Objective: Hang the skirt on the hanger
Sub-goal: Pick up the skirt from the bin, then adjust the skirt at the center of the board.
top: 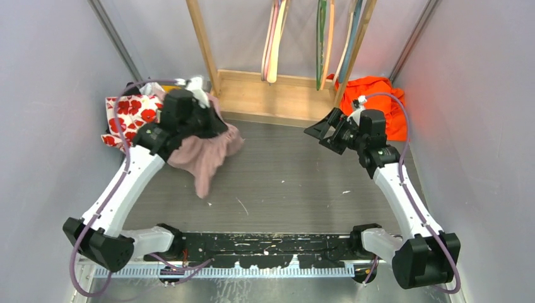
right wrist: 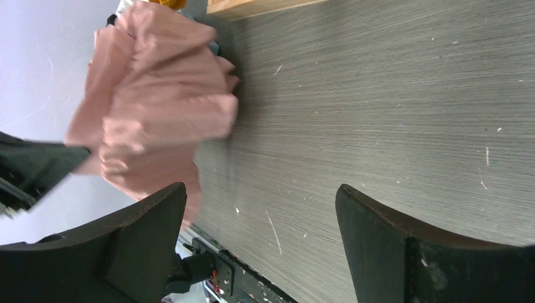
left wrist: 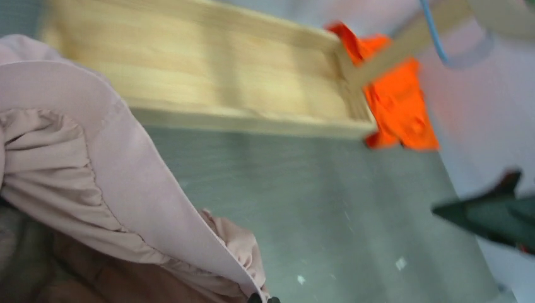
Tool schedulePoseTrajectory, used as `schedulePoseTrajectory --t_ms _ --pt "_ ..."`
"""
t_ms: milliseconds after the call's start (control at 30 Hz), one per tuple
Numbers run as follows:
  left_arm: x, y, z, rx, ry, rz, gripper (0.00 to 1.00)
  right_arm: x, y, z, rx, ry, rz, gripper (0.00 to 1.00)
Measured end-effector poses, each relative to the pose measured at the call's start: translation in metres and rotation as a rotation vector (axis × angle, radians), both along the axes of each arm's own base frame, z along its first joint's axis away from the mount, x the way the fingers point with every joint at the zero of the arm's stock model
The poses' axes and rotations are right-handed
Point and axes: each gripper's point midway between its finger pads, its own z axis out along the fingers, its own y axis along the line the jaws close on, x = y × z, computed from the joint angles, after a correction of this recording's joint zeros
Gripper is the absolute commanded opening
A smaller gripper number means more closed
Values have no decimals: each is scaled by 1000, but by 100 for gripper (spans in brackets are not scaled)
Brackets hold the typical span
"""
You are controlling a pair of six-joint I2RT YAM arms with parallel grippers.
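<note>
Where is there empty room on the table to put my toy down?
The big bare patch of grey table lies between the pink skirt, the wooden rack base and the right gripper. It is crowded back left, around the skirt and flowered cloth, and back right by the orange cloth.

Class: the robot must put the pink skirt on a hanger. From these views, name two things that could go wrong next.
1. The left jaws pinch the pink gathered skirt in one bunched spot; it may slip or stay crumpled.
2. It hangs right beside the pale wooden rack base and could snag there.
</note>
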Motion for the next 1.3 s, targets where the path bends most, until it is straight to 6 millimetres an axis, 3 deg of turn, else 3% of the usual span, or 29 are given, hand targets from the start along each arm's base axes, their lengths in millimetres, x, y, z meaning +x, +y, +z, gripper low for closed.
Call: schedulePoseTrajectory --t_ms 100,167,267,400,500,567,700,800,900,1300 --pt "-35 -51 -24 3 60 -154 0 -1 -4 10 -36 -9 -6 83" --pt "-63 -82 -56 31 119 -251 0 -3 -8 9 -62 -9 -12 72" --pt "-105 -112 -106 95 213 -363 0 -9 -10 2 -99 7 -7 64" --pt "-160 -122 -170 194 317 -435 0 -17 0 -16 -152 27 39 60" --pt "-186 -111 -198 238 359 -423 0 -29 31 -41 -224 63 163 57" --pt "-195 -98 -204 233 361 -381 0 -39 60 -65 -287 104 283 55" --pt "-200 -77 -190 142 312 -277 0 -52 100 -101 -434 119 452 47" --pt "-199 -60 -185 86 288 -190 0 -56 122 -113 -529 79 530 47" --pt "-200 -43 -194 92 296 -124 0 -54 140 -120 -595 23 567 51" --pt "-202 -30 -212 167 346 -67 0 -16 169 -131 -694 -116 545 55"
